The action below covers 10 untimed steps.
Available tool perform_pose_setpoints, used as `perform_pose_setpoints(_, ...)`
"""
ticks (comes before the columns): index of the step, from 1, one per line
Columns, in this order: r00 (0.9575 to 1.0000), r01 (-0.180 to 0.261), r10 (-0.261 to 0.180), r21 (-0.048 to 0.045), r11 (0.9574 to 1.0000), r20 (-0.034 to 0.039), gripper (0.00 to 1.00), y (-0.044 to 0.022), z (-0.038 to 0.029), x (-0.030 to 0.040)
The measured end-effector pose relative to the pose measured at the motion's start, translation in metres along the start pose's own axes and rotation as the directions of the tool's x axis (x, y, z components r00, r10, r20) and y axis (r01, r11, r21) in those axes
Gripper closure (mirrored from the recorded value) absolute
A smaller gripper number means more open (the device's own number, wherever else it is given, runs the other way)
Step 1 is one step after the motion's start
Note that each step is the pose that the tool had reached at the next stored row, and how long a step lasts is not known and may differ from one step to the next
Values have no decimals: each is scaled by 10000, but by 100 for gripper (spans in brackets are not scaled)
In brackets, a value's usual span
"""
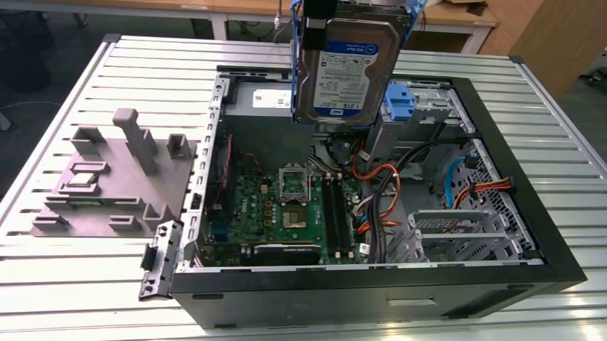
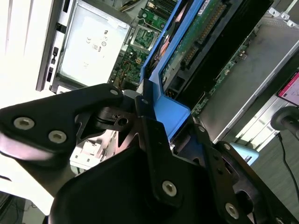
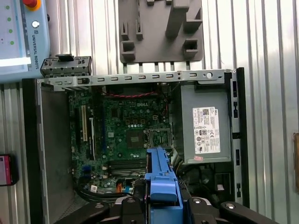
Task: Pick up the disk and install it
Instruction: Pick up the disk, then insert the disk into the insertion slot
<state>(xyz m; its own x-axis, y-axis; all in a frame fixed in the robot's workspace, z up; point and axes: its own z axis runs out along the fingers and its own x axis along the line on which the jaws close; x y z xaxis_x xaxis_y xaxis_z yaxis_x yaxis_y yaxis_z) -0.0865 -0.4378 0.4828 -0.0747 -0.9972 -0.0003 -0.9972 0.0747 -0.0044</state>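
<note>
A ribbed grey metal table (image 1: 76, 284) bears the black computer case (image 1: 559, 273), open side up so its bays are reachable from above. Over that opening hangs the flat silver-grey disk (image 1: 346, 71), upright in a blue plastic carrier (image 3: 161, 179). The black gripper (image 2: 175, 126) clamps the carrier's edge, leaving the labelled face free.

Exterior view obliquely above the open computer case (image 1: 379, 284); both wrist views close over its motherboard (image 3: 126, 121) (image 2: 154, 14).
</note>
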Motion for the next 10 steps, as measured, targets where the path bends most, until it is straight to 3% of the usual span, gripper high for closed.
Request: perform_pose_setpoints(10, 10000, 1, -1, 0, 10000, -1, 63, -1, 0, 3)
